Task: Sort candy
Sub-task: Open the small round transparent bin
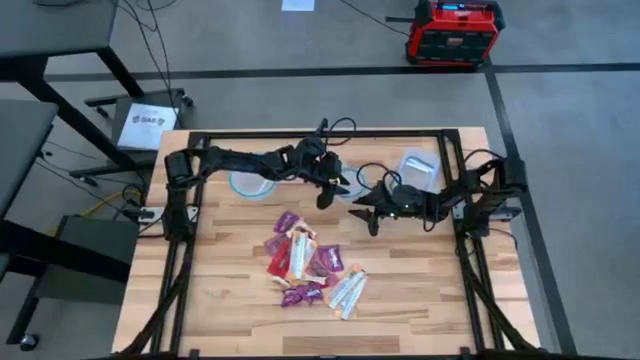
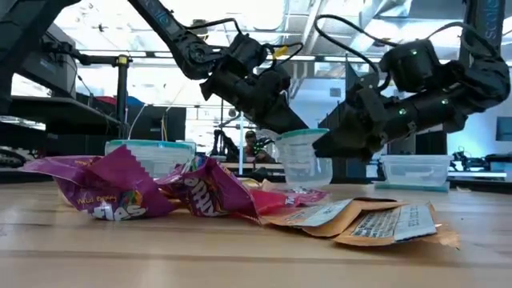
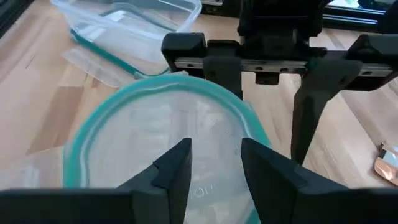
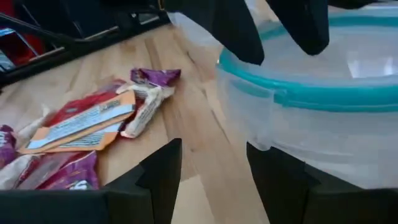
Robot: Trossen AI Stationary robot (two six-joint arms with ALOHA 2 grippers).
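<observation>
Low view only: person [image 2: 253, 146] behind containers [image 2: 302, 157].

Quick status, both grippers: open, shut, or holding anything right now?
Left gripper: open, empty, fingers above the round teal-rimmed container.
Right gripper: open, holding nothing, low beside that container, with the candy pile ahead.

Candy [image 1: 310, 265]: loose pile of small wrapped sweets on wooden table, near front middle. Magenta and red packets crumpled, orange-white bar wrappers lying flat, pale silvery wrappers at pile's right edge.
</observation>
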